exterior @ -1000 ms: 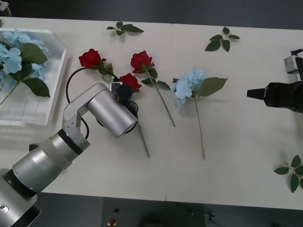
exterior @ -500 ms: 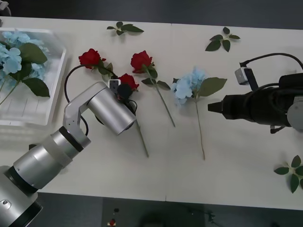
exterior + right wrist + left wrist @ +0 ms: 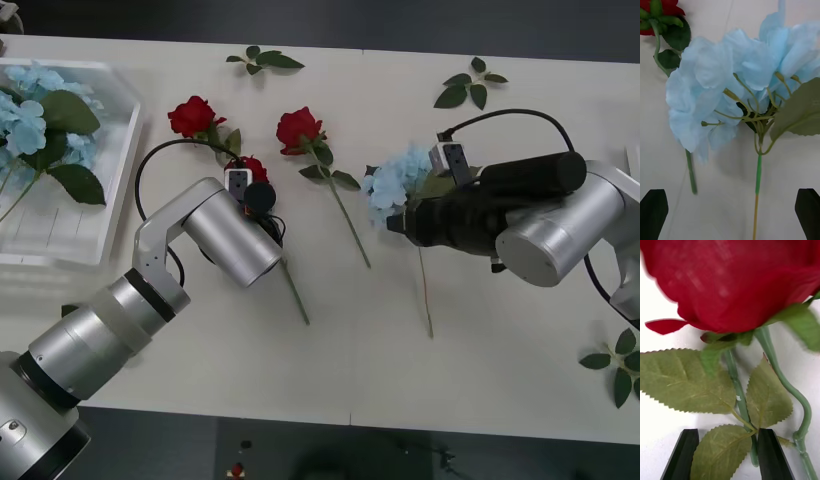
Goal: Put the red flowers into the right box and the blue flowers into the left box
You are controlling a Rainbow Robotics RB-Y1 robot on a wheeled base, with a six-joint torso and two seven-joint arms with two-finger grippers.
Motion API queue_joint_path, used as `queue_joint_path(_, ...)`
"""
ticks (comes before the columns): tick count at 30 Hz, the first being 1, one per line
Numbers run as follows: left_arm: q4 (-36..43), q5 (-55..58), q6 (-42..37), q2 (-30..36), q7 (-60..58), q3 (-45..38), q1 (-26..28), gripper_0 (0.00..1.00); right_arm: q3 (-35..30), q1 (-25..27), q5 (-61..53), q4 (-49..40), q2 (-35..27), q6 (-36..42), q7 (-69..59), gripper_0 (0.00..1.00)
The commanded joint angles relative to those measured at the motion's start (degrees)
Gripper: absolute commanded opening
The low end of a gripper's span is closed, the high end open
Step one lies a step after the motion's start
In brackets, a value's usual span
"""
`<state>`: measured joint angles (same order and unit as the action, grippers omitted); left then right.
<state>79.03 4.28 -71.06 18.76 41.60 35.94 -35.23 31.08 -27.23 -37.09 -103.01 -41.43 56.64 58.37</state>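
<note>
red rose [image 3: 733,285] stem sits in the narrowed left claw [image 3: 724,453]; right claw [image 3: 730,213] gapes over blue hydrangea [image 3: 733,82].

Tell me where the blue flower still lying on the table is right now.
In the front view the blue flower lies right of centre on the table, beside the middle red rose, with the open right gripper directly at its head.
</note>
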Motion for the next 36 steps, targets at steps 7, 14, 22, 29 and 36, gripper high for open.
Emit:
queue_joint_path(7, -0.28, -1.21, 1.45, 0.05, 1.65, 1.33, -1.59, 0.14, 1.44, -5.82, 4.58, 8.79, 5.66, -0.22, -1.68, 1.00)
queue_joint_path(14, -0.28, -2.88, 2.86, 0.22, 2.35, 1.33, -0.71, 0.00, 3.11, -8.90, 7.74, 15.12, 7.33, -0.13, -2.03, 1.00)
queue_joint_path(22, 6.66, -4.28, 7.87, 6.37, 4.63, 1.33, 5.70, 0.00, 4.78, -10.48, 8.71, 18.81, 7.94, 0.13, -2.03, 1.00)
queue_joint_path(29, 17.65, -4.20, 11.03, 14.64, 7.10, 1.33, 14.40, 0.00, 4.95, -11.80, 9.50, 20.74, 9.26, 2.33, -2.03, 1.00)
queue_joint_path(36, 24.59, -4.28, 14.90, 20.61, 7.18, 1.24, 21.70, 0.00, 4.95, -12.23, 9.67, 21.45, 9.79, 2.86, -2.03, 0.78)
